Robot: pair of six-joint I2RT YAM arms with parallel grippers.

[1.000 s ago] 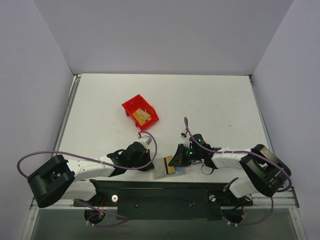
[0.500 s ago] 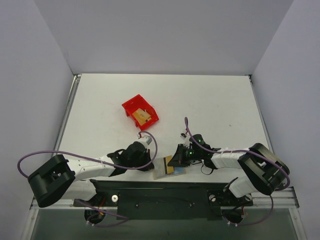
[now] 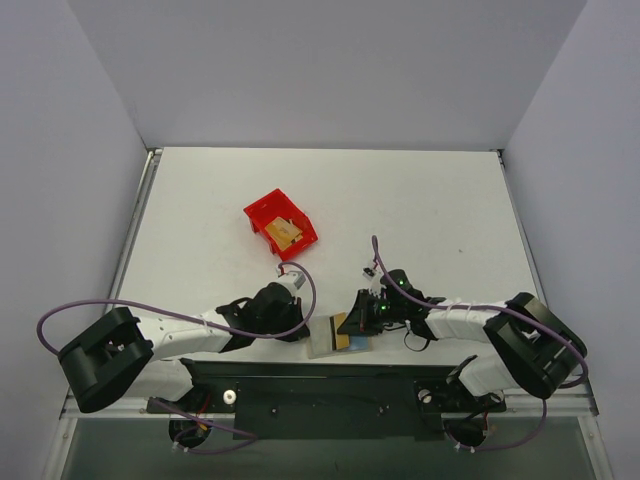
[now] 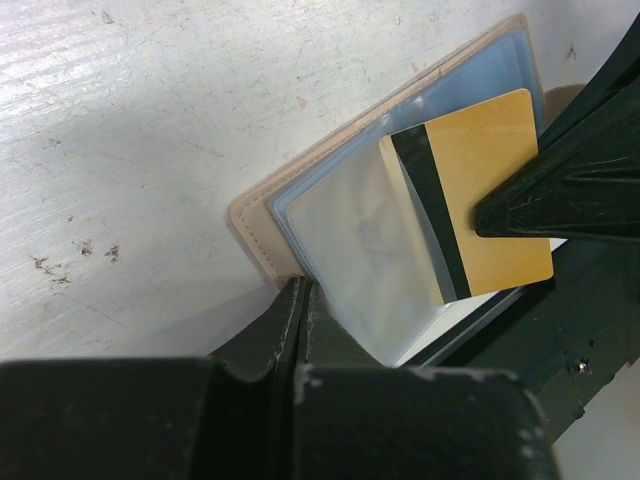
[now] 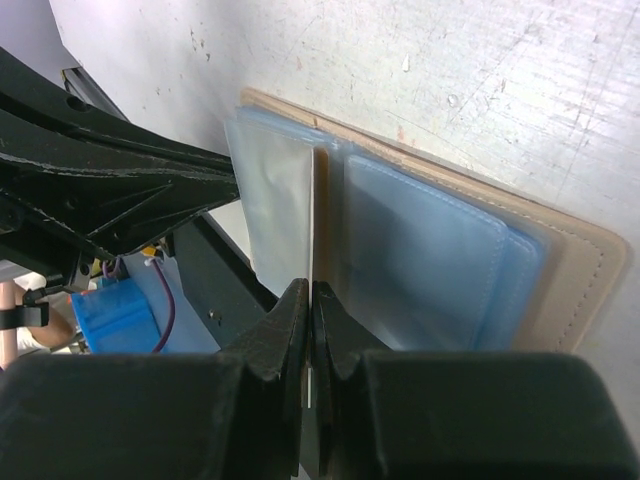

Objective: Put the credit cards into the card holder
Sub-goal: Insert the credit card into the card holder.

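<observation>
The card holder [image 3: 320, 343] lies open at the table's near edge, its beige cover [image 4: 258, 225] under pale blue clear sleeves [image 5: 420, 260]. My left gripper [image 4: 300, 288] is shut, its tips resting on the holder's near corner. An orange-yellow credit card [image 4: 490, 165] with a black stripe lies half over a sleeve. My right gripper [image 5: 312, 292] is shut on it, and in the right wrist view the card [image 5: 314, 200] shows edge-on. In the top view the left gripper [image 3: 306, 333] and right gripper [image 3: 352, 322] flank the holder. More credit cards [image 3: 285, 233] lie in the bin.
A red plastic bin [image 3: 262, 212] stands on the white table [image 3: 420, 210] behind the arms, left of centre. The black mounting rail [image 3: 330, 385] runs right beside the card holder's near side. Purple cables loop over both forearms.
Hardly anything: the right forearm has sunk slightly toward the near edge. Both grippers stay shut at the card holder, and the card is in the same place.
</observation>
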